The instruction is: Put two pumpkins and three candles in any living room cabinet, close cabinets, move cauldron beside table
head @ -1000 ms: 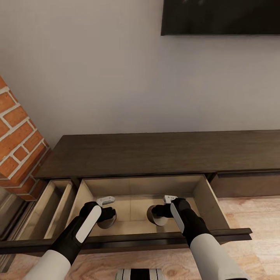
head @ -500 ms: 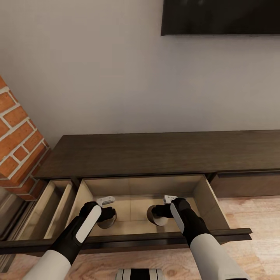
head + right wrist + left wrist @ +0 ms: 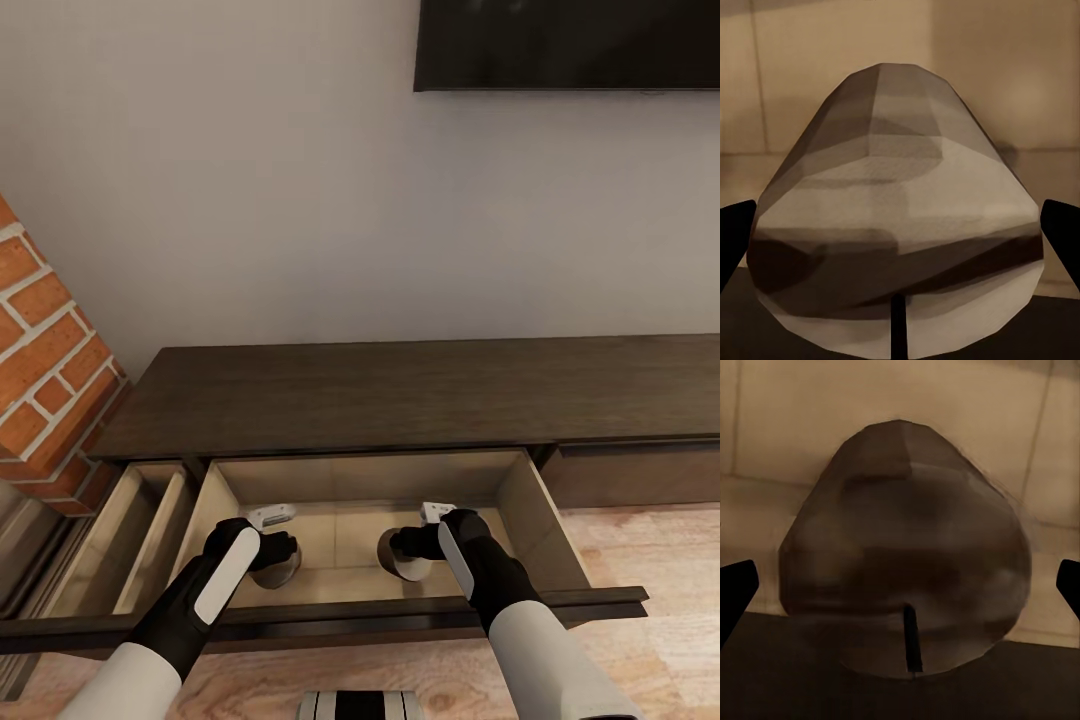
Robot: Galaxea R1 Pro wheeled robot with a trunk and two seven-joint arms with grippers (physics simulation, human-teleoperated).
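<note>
Candles: two squat grey-brown candles are sitting on the pale floor of the cabinet's point(image 3: 400, 395) pulled-out middle drawer point(image 3: 520, 500), one under each arm — the left candle point(image 3: 275, 568) and the right candle point(image 3: 408, 560), apart from each other.
Left gripper: the left gripper point(image 3: 268, 545) is hanging right over its candle; in the left wrist view the candle point(image 3: 904, 547) is lying between the two dark fingertips point(image 3: 735, 592), which are standing spread at its sides with a gap showing, so the pincer is looking released.
Right gripper: the right gripper point(image 3: 412, 545) is hovering at its candle; in the right wrist view the candle point(image 3: 900, 225) is sitting between the fingertips point(image 3: 735, 232), which are touching both its sides.
Handling: the candles are probably light and stiff, with smooth rounded sides that may be slipping under a skewed pinch; their low build is likely keeping them from tipping.
Where to hold: taking them across the widest part of the round body, fingers on opposite sides, is looking safest.
Neighbouring drawer: a narrower drawer point(image 3: 135, 530) beside the brick column point(image 3: 40, 380) is standing open too.
Task standing: both drawers are still needing to be pushed shut.
</note>
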